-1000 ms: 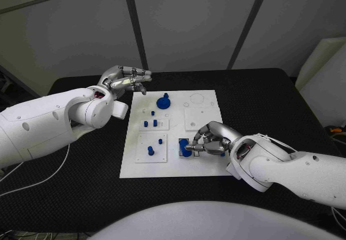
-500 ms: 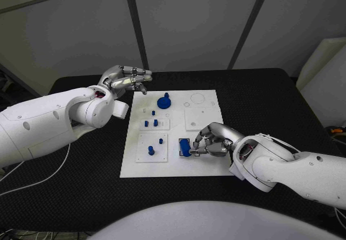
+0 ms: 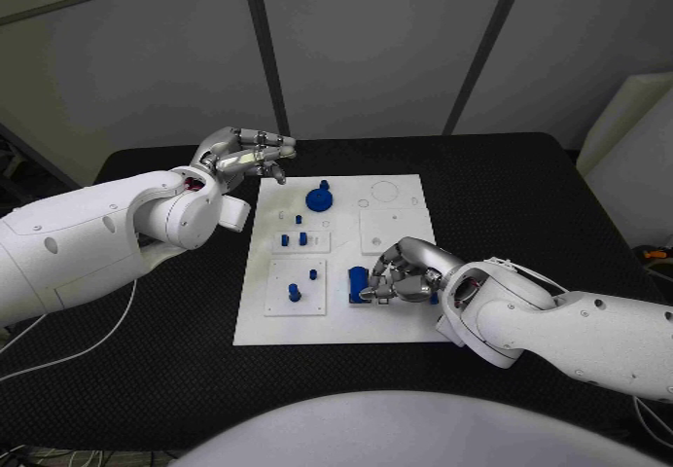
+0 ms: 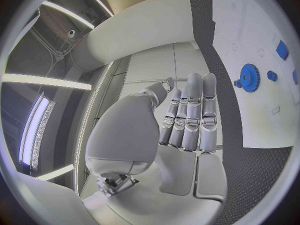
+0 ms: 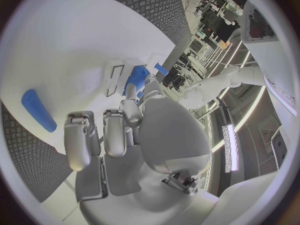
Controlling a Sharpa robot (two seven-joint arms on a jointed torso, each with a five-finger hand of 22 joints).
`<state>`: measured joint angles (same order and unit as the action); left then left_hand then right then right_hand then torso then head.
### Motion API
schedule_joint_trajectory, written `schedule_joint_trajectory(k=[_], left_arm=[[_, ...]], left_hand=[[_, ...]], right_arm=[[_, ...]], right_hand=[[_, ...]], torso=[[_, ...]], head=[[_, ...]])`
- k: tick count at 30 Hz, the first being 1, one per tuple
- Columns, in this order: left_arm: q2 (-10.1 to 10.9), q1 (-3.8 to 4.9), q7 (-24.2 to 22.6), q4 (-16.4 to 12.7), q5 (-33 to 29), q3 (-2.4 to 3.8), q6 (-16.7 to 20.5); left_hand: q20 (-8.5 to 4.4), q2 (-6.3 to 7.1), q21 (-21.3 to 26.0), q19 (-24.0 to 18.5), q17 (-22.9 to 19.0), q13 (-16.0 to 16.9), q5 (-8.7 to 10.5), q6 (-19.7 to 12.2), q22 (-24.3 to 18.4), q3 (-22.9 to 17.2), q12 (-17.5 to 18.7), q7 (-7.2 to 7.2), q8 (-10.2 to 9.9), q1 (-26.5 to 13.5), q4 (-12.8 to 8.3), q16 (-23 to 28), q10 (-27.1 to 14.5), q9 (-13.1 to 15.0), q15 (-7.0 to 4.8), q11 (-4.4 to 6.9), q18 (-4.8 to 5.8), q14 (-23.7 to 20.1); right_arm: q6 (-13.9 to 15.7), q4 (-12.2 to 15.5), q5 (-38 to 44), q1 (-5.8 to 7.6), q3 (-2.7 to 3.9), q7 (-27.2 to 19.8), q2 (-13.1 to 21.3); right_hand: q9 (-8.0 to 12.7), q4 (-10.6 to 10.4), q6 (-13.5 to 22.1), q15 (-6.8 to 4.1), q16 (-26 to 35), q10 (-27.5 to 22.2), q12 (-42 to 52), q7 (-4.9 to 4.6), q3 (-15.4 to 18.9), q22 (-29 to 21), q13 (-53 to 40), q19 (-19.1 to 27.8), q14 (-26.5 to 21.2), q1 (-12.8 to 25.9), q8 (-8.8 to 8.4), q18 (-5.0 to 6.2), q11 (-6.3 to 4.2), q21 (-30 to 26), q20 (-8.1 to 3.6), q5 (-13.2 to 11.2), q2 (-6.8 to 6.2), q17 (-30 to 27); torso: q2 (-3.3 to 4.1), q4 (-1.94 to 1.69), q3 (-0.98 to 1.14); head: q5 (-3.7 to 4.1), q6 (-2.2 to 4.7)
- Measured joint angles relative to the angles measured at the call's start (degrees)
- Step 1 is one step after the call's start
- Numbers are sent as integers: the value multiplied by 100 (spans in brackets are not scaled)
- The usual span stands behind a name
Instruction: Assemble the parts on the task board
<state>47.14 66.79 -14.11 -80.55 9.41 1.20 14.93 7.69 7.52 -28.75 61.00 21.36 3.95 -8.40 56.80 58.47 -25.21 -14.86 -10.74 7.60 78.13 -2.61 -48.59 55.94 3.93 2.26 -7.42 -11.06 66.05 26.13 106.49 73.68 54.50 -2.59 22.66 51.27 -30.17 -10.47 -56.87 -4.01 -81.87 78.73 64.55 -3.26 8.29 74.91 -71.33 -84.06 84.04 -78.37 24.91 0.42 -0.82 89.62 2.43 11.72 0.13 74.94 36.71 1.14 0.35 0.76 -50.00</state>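
The right silver hand [image 3: 397, 275] curls over a chunky blue plastic part [image 3: 359, 283] in the flat white task board [image 3: 400, 331]'s near half, seemingly pinching it, though contact is obscured. A skewed push could jam it. The left hand [image 3: 246, 154] hovers half-curled, holding nothing.

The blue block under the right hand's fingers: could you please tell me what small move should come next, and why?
Probably a gentle press straight down. The right hand holds the blue oblong block at its socket just right of the middle of the white task board, in its near half, and whether the block is fully seated cannot be told. The left hand hovers off the board's far left corner.
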Motion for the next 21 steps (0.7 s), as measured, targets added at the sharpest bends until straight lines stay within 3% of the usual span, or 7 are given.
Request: schedule_joint_trajectory(k=[6, 16, 21], left_arm=[[0, 0, 0, 1, 0, 0, 0], [1, 0, 1, 4, 0, 0, 0], [9, 0, 1, 3, 0, 0, 0]], left_hand=[[0, 0, 0, 0, 0, 0, 0, 0, 0, 0, 0, 0, 0, 0, 0, 0, 0, 0, 0, 0, 0, 0], [0, 0, 0, 0, 1, 0, 0, 0, -2, 0, 0, 0, 0, 0, 0, 0, 0, 0, 0, 0, 0, 0], [0, 0, 23, 0, -5, 0, 0, 0, -5, 16, -22, 0, 0, 0, -16, 0, 0, 0, 0, 0, 0, 0]], right_arm=[[-74, -22, 9, -1, 0, 8, -8], [-244, -38, 37, 3, 5, 39, 7], [-269, 23, 68, 3, 5, 40, 74]], right_hand=[[-6, 45, 0, 0, 0, 20, 0, 0, -11, 0, -6, 0, 0, -70, 0, 0, -20, 0, 0, -3, 1, 0], [-12, 131, 0, 0, 0, 19, 0, 0, 59, 0, 7, 0, 0, -132, -30, 0, -20, 0, 0, -312, -50, -1], [-35, 27, -19, 0, 0, 19, -22, -19, 196, 0, 28, 0, 0, 58, -30, 1, -20, 0, 0, -764, -240, -1]], torso=[[-4, 5, 0], [-7, 9, 3], [-7, 11, 4]], head=[[9, 0], [17, 0], [4, 0]])
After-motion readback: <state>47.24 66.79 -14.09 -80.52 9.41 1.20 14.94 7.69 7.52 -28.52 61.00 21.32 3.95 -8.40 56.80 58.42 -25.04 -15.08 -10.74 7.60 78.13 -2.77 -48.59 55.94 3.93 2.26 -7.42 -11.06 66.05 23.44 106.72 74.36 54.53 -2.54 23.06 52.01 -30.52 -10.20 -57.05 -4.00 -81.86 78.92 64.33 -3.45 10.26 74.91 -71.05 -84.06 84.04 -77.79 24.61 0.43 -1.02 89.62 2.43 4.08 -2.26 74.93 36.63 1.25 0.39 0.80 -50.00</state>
